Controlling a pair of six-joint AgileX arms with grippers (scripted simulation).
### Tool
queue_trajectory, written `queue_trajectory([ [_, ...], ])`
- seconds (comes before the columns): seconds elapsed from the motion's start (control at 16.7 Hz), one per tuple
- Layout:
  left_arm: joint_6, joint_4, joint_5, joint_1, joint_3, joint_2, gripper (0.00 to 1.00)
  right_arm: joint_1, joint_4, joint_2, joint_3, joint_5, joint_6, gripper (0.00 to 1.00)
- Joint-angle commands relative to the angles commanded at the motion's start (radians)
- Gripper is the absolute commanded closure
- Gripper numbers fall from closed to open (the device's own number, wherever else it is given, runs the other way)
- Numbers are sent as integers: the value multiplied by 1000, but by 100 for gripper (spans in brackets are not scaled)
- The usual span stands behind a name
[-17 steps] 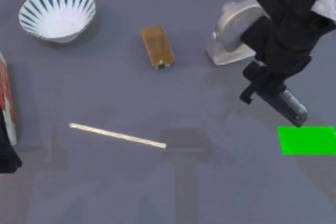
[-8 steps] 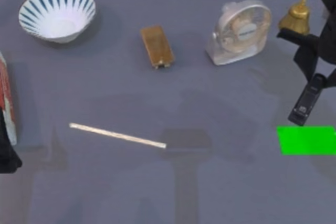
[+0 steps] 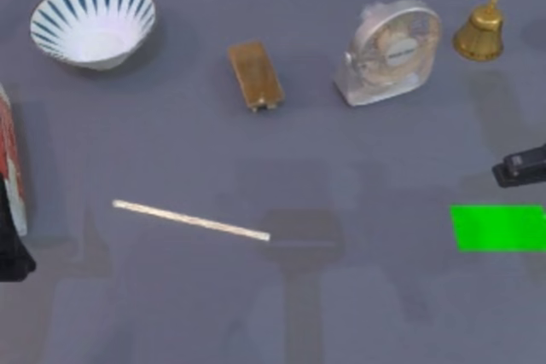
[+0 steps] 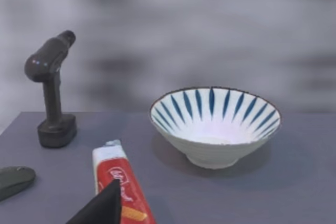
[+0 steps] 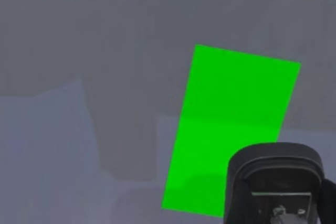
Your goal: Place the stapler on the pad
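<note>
The black stapler (image 3: 522, 165) shows at the top view's right edge, lying nearly level just beyond the far side of the green pad (image 3: 498, 227). It hangs over the table and casts a shadow there. In the right wrist view its dark end (image 5: 274, 182) fills the near corner, overlapping one corner of the pad (image 5: 231, 124). My right gripper holds it but is itself out of frame, past the top view's right edge. My left gripper (image 3: 12, 257) is parked at the left edge.
A blue-striped bowl (image 3: 92, 21), a brown block (image 3: 255, 74), a small fan (image 3: 390, 51) and a gold bell (image 3: 483, 27) line the back. A pale stick (image 3: 191, 220) lies mid-table. A toothpaste tube (image 3: 10, 159), drill (image 4: 51, 93) and mouse (image 4: 14, 180) are at the left.
My right arm has swung right and out of the top view with the stapler. The stapler went from beside the fan to the right edge and turned nearly level. The bell is uncovered.
</note>
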Motion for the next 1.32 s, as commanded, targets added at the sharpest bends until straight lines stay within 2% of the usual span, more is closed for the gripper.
queue_trajectory([
  [0.24,0,0,0,0,0,0,0,-35,-19,-19,-16,-24,118,100],
  [0.66,0,0,0,0,0,0,0,-28,-1,-12,-26,-24,124,100],
  [1.14,0,0,0,0,0,0,0,20,311,86,-234,-24,179,100],
  [1.32,0,0,0,0,0,0,0,28,350,102,-264,-25,189,100],
])
